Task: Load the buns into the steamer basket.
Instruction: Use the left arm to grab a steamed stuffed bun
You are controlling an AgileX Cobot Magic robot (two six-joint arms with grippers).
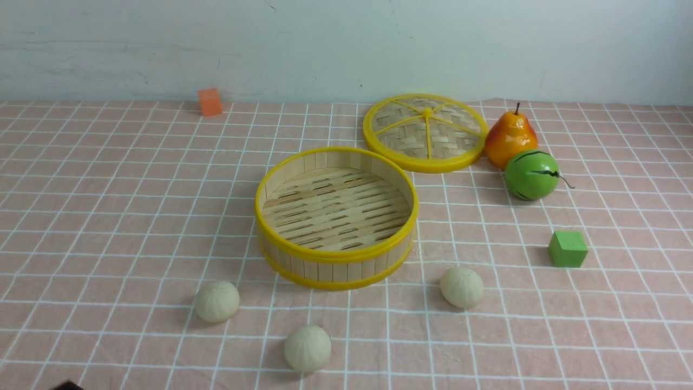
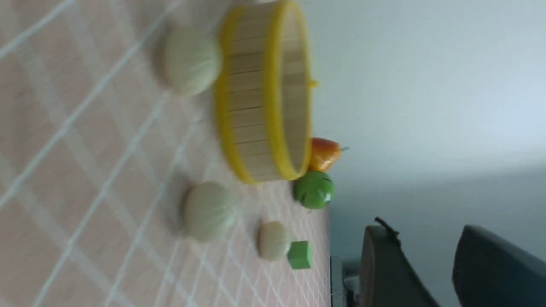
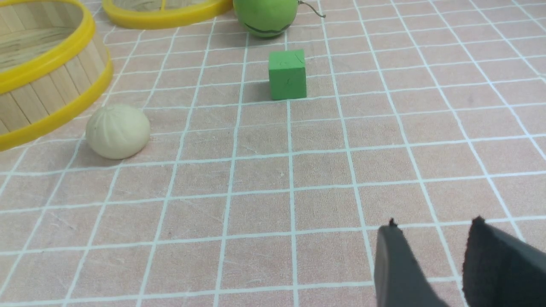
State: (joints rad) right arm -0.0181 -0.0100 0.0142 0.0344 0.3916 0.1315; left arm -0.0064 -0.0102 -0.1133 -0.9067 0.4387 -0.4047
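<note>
The steamer basket (image 1: 335,266) stands mid-table, round, bamboo-slatted, with yellow rims and nothing inside. Three cream-white pleated buns lie on the cloth in front of it: one at the left (image 1: 216,301), one nearest me (image 1: 307,348), one at the right (image 1: 461,287). The left wrist view shows the basket (image 2: 249,98) and all three buns (image 2: 192,62) (image 2: 209,211) (image 2: 273,241); my left gripper (image 2: 422,233) is open and holds nothing. My right gripper (image 3: 435,222) is open above bare cloth, well away from the right bun (image 3: 117,132) and the basket (image 3: 42,96).
The woven lid (image 1: 425,132) lies behind the basket. An orange pear (image 1: 510,138), a green striped ball (image 1: 531,174) and a green cube (image 1: 567,249) sit at the right. An orange cube (image 1: 210,102) stands far back left, by the wall.
</note>
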